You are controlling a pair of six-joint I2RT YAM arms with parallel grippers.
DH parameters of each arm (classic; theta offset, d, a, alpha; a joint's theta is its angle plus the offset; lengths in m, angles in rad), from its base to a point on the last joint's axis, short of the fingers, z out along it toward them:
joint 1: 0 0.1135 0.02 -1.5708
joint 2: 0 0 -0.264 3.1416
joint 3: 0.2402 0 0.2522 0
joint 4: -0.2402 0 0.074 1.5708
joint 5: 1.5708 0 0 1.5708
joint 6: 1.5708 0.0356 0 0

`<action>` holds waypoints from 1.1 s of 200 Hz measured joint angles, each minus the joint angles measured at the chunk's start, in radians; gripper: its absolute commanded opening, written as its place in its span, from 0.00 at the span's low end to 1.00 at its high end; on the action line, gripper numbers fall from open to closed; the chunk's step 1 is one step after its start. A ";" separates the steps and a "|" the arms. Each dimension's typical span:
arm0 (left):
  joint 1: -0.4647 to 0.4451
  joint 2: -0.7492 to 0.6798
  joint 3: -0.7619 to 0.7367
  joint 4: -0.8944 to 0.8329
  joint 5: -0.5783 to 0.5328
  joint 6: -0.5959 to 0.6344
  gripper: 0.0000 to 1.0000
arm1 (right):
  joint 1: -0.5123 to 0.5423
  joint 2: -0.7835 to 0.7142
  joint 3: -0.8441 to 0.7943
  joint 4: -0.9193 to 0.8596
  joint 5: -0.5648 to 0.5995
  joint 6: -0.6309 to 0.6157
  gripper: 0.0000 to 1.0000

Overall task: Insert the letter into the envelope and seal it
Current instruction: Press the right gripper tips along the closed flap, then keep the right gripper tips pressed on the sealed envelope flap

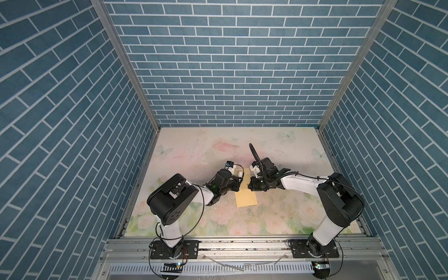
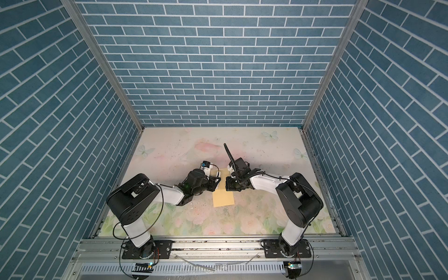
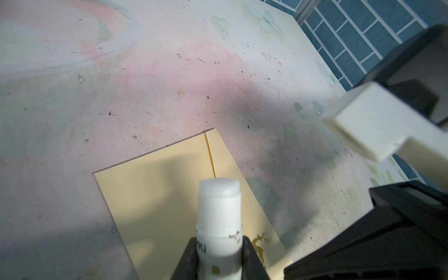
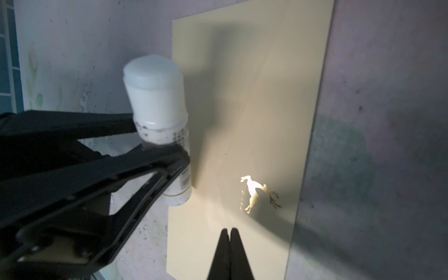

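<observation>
The yellow envelope (image 1: 246, 197) (image 2: 223, 199) lies flat on the table between my two grippers, in both top views. Near one long edge it bears a small gold deer mark (image 4: 257, 194), and a crease line (image 3: 210, 155) runs close to one end. My left gripper (image 3: 219, 244) (image 1: 238, 179) is shut on a white glue stick (image 3: 219, 206) (image 4: 157, 104), whose capped end hangs over the envelope's edge. My right gripper (image 4: 229, 230) (image 1: 249, 188) is shut and holds nothing. Its tips point at the envelope close to the deer mark. The letter is hidden.
The floral table mat (image 1: 218, 150) is bounded by blue brick walls (image 1: 230, 72) at the back and both sides. A metal rail (image 1: 242, 244) with the arm bases runs along the front. The right arm's white wrist block (image 3: 363, 126) hangs close beside the glue stick.
</observation>
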 measured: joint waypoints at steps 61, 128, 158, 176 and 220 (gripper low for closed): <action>0.000 0.013 0.000 0.017 0.001 -0.002 0.00 | 0.014 0.071 0.046 0.000 -0.002 0.000 0.00; 0.000 0.016 0.000 0.023 0.000 -0.006 0.00 | 0.017 0.121 0.073 0.046 -0.011 0.004 0.00; 0.000 0.025 0.000 0.034 0.001 -0.014 0.00 | 0.017 0.136 0.084 0.065 -0.015 0.004 0.00; 0.000 0.032 0.000 0.045 0.001 -0.018 0.00 | 0.018 0.139 0.089 0.064 -0.014 0.004 0.00; 0.000 0.033 -0.002 0.049 0.000 -0.019 0.00 | 0.019 0.124 0.074 0.063 -0.006 0.004 0.00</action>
